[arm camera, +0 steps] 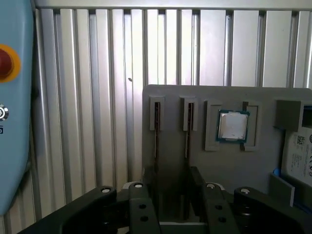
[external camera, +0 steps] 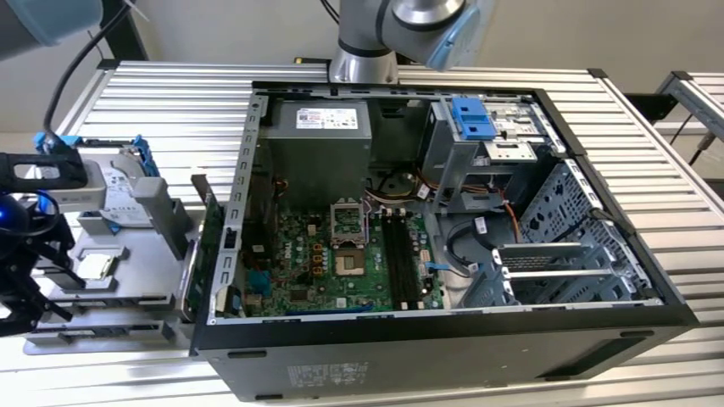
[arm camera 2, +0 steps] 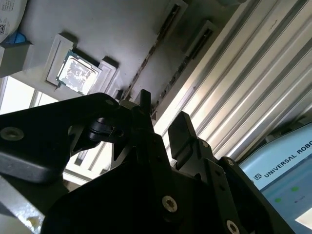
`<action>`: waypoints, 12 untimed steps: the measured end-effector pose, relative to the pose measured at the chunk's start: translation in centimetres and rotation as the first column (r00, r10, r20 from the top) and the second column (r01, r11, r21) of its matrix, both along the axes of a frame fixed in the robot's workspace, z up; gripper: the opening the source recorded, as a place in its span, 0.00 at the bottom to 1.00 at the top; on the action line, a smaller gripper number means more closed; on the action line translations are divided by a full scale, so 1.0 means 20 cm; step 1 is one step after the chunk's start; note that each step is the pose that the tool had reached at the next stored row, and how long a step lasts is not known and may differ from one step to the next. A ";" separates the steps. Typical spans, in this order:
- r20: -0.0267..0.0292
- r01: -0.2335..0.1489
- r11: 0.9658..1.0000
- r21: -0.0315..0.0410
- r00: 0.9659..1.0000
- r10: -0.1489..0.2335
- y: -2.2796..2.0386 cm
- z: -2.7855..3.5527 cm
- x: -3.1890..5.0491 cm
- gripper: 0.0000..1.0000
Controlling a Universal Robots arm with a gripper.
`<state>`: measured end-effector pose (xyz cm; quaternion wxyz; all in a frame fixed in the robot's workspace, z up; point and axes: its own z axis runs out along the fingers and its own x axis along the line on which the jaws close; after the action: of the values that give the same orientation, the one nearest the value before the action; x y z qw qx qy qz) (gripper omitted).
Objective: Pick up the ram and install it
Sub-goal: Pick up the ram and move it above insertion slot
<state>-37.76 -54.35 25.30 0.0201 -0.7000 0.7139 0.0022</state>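
Note:
Two thin dark ram sticks stand on edge in slots of a grey parts tray (arm camera: pixel 170 97). One ram stick (arm camera: pixel 157 130) and its neighbour (arm camera: pixel 187 131) show edge-on in the first wrist view. One ram stick (arm camera 2: pixel 146 63) also shows as a thin line in the second wrist view. My gripper (arm camera: pixel 173 180) hovers over the tray's near end, open, with nothing between its black fingers (arm camera: pixel 149 187). In the exterior view the gripper (external camera: pixel 20 292) is at the far left, away from the open computer case (external camera: pixel 453 339). The motherboard's long black slots (external camera: pixel 396 250) lie inside the case.
A processor chip (arm camera: pixel 233 126) sits in a tray pocket beside the ram slots. A hard drive (external camera: pixel 108 191) rests at the tray's far end. A blue control pendant (arm camera: pixel 12 97) lies on the ribbed metal table (arm camera: pixel 97 97). A green card (external camera: pixel 213 229) stands against the case wall.

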 end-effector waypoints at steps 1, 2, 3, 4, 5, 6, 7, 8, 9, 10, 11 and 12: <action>-0.002 0.000 1.000 0.000 1.000 0.000 -0.007 -0.004 -0.001 1.00; -0.003 0.000 1.000 0.000 1.000 0.000 -0.016 -0.008 -0.002 1.00; -0.004 0.000 1.000 0.000 1.000 0.000 -0.025 -0.013 -0.003 1.00; -0.006 0.000 1.000 0.000 1.000 0.000 -0.034 -0.018 -0.004 1.00; -0.006 -0.001 1.000 0.001 1.000 0.001 -0.041 -0.024 -0.005 1.00; -0.007 -0.001 1.000 0.001 1.000 0.001 -0.046 -0.031 -0.005 1.00; -0.007 -0.002 1.000 0.001 1.000 0.002 -0.052 -0.037 -0.005 1.00; -0.007 -0.003 1.000 0.003 1.000 0.003 -0.057 -0.044 -0.005 1.00; -0.007 -0.005 1.000 0.006 1.000 0.005 -0.061 -0.051 -0.005 1.00; -0.007 -0.008 1.000 0.009 1.000 0.008 -0.065 -0.058 -0.005 1.00; -0.007 -0.011 1.000 0.010 1.000 0.011 -0.069 -0.066 -0.005 1.00; -0.007 -0.014 1.000 0.011 1.000 0.014 -0.069 -0.076 -0.005 1.00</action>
<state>-37.87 -55.73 23.77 0.0212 -0.7048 0.7090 0.0086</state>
